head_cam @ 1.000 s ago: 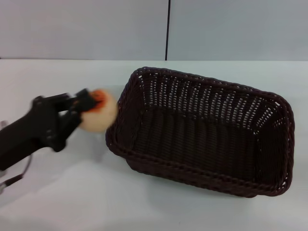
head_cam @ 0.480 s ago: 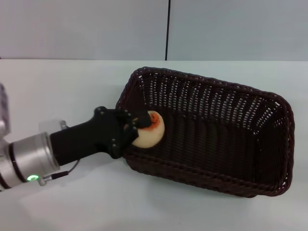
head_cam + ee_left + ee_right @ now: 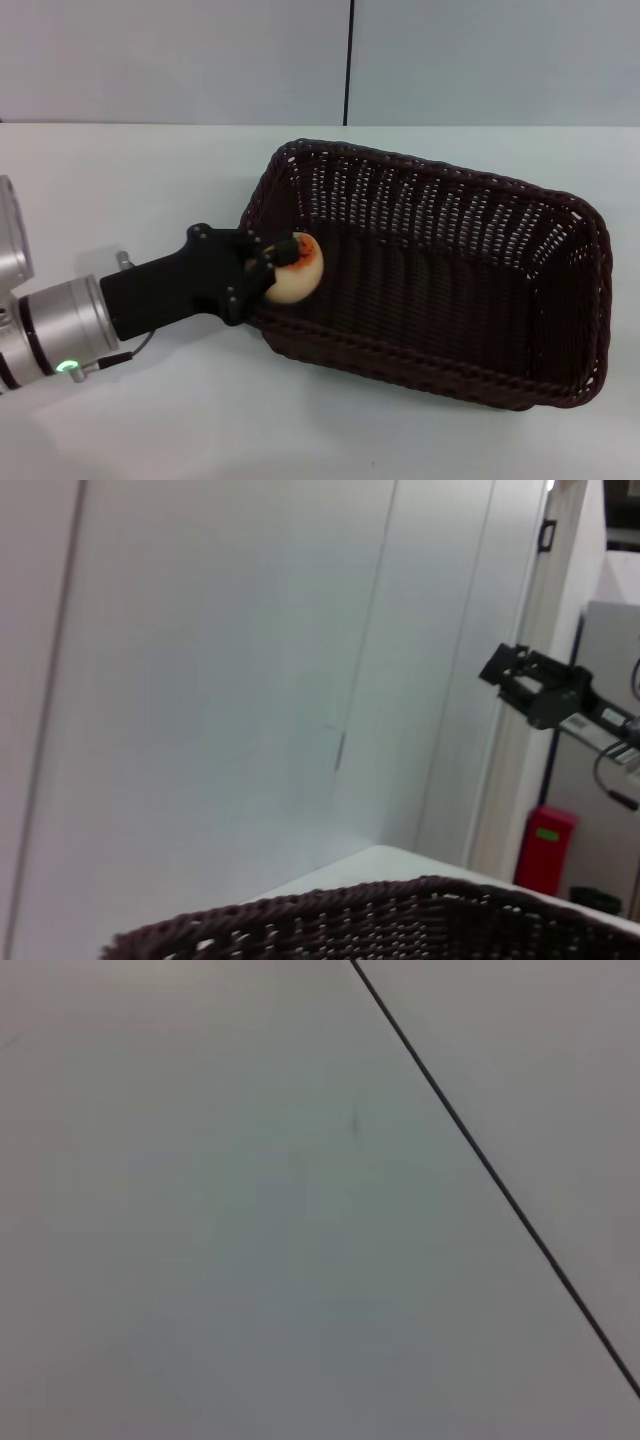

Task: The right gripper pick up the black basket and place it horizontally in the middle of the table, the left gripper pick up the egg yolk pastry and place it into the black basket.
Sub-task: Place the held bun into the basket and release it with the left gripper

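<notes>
Lab: bare white table (image 3: 150, 170), panelled walls (image 3: 200, 680)

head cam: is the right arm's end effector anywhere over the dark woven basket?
No, only the left end effector is there, holding the small cream pastry with the orange-red top over the dark woven basket at its left end.

Black left gripper (image 3: 278, 258) on silver wrist with green light

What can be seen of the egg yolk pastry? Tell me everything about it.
The egg yolk pastry is a small round bun, pale cream, with an orange-red patch on top. It looks whole and smooth-skinned. The left gripper is shut on it from the robot's left, dark fingers over its top. It sits at the left end of the black basket, just inside the braided rim; whether it rests on the floor cannot be told.
</notes>
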You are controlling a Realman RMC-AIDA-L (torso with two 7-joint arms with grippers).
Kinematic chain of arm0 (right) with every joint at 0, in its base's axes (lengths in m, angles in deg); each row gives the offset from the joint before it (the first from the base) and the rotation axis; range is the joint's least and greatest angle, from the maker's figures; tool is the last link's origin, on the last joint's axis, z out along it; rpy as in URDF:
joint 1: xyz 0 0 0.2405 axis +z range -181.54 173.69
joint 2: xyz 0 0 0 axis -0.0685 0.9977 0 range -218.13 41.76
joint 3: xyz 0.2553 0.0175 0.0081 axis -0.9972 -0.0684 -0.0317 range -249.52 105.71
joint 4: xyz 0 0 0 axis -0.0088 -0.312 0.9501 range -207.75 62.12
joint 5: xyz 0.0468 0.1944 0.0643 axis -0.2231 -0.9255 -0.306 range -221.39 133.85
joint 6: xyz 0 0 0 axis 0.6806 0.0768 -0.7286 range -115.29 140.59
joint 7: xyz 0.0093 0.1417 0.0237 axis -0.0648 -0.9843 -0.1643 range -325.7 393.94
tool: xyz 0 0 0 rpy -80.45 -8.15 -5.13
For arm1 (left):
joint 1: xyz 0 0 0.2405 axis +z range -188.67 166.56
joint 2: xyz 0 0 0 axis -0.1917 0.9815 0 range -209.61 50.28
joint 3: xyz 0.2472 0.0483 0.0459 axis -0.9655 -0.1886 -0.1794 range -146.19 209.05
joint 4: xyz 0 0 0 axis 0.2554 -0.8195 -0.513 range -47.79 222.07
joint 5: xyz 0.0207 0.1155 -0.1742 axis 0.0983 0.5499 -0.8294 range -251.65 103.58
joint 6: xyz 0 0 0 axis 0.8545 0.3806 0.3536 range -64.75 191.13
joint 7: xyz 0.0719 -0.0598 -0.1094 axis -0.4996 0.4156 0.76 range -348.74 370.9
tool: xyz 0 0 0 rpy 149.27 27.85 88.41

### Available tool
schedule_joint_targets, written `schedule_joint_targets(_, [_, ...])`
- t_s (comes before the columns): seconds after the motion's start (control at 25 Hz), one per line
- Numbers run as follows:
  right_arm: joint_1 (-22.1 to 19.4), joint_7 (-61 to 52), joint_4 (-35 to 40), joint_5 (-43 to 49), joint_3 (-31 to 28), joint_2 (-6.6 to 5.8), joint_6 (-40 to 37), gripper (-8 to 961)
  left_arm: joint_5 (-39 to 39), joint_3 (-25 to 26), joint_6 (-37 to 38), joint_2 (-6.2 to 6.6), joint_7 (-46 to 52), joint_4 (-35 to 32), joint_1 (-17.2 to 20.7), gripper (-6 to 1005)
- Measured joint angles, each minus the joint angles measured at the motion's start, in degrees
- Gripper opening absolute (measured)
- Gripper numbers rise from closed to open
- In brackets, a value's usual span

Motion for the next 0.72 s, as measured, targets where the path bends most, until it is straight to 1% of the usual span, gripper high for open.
schedule_joint_targets(0.12, [0.14, 0.01, -0.01, 0.08, -0.01, -0.04, -0.01, 395, -0.11, 0.11, 0.6, 0.13, 0.0, -2.37, 1.37, 48])
schedule_joint_targets(0.32, [0.65, 0.03, -0.15, 0.12, -0.03, -0.12, 0.0, 395, -0.21, 0.2, 1.87, 0.17, 0.05, -4.58, 2.54, 47])
schedule_joint_targets(0.72, [1.49, 0.05, -0.29, 0.15, -0.03, -0.23, 0.43, 395, -1.29, 0.54, 3.33, 0.23, 0.57, -7.34, 4.32, 107])
